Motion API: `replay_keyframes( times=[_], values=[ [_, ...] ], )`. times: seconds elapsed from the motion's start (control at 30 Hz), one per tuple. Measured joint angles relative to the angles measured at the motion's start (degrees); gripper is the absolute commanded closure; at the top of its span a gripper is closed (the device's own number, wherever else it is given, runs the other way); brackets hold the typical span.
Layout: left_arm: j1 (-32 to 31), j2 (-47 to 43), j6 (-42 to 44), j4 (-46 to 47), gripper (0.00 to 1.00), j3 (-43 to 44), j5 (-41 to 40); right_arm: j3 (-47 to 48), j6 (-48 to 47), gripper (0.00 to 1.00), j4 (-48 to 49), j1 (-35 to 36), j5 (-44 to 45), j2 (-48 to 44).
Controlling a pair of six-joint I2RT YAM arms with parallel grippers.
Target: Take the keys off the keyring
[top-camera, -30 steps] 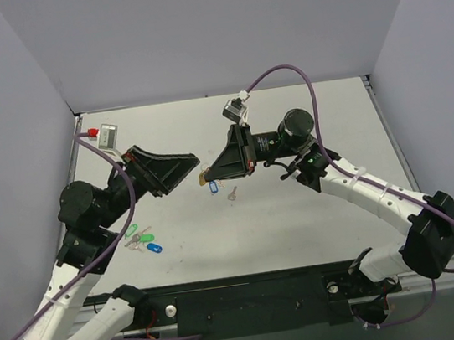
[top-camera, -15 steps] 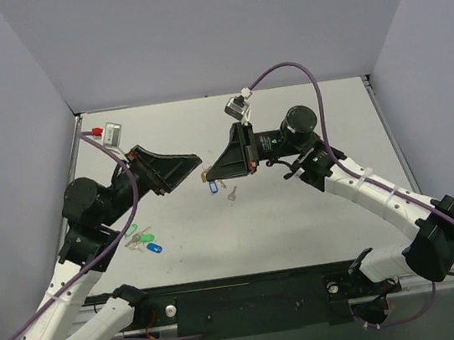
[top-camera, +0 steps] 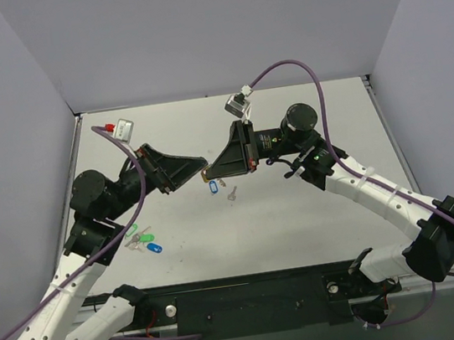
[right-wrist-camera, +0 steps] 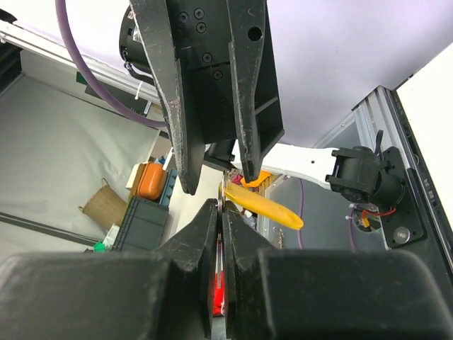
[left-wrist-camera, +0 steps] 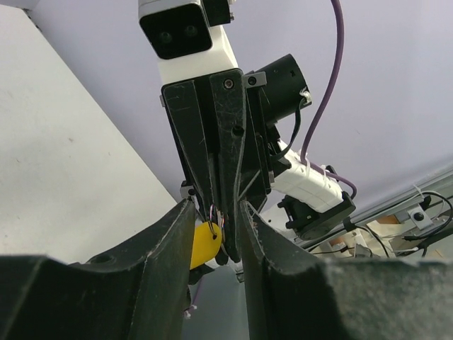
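Both arms reach inward, meeting tip to tip. The left gripper point(top-camera: 201, 165) has its fingers parted, straddling the tips of the closed right gripper point(top-camera: 213, 170).

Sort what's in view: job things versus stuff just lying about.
Job: yellow keyring, right pincer shut on it, left pincer straddling its tag, loose silver key.
Lying about: blue tag, cluster of green and blue tags.
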Motion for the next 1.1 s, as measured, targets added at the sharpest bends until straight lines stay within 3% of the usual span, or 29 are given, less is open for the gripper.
replay_keyframes(
  times=[0.17, 0.47, 0.8, 1.1],
  values=[
    [0.00, -0.35, -0.39, 0.00, 0.77, 0.00, 0.74, 0.09, -0.22, 1.00, -0.24, 0.00, 0.02, 0.00],
    [0.00, -0.37, -0.79, 0.07, 1.00, -0.20, 1.01, 0.48, -0.96, 1.00, -1.42, 0.00, 0.00, -0.39],
    [0.28, 0.35, 1.11, -1.84, 1.00, 1.14, 4.26, 0.70, -2.49, 1.00, -4.24, 0.04, -0.42, -1.03],
    [0.55, 4.04, 8.44, -12.37, 1.00, 8.26, 11.23, 5.14, -13.62, 1.00, -19.50, 0.39, -1.27, -2.38]
  ],
)
